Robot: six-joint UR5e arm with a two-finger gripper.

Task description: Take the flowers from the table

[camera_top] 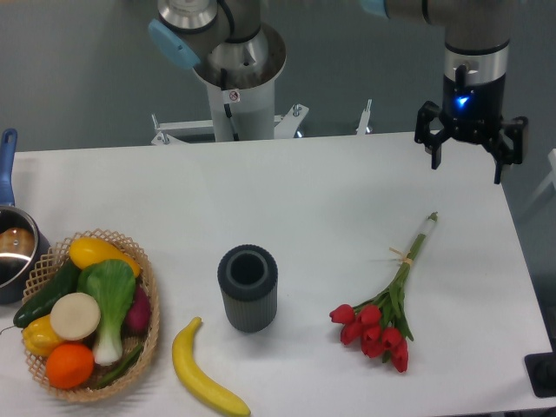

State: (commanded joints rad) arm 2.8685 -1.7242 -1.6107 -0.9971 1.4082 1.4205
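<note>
The flowers (382, 313), a small bunch of red tulips with long green stems tied together, lie on the white table (321, 191) at the front right, heads toward the front, stems pointing back right. My gripper (469, 163) hangs above the table's back right part, well behind the stem ends and apart from them. Its fingers are spread open and hold nothing.
A dark grey cylindrical cup (248, 287) stands mid-table left of the flowers. A banana (204, 372) lies at the front. A wicker basket (148, 343) of vegetables and fruit sits at the front left, a pot (13, 248) behind it. The table's right edge runs close to the flowers.
</note>
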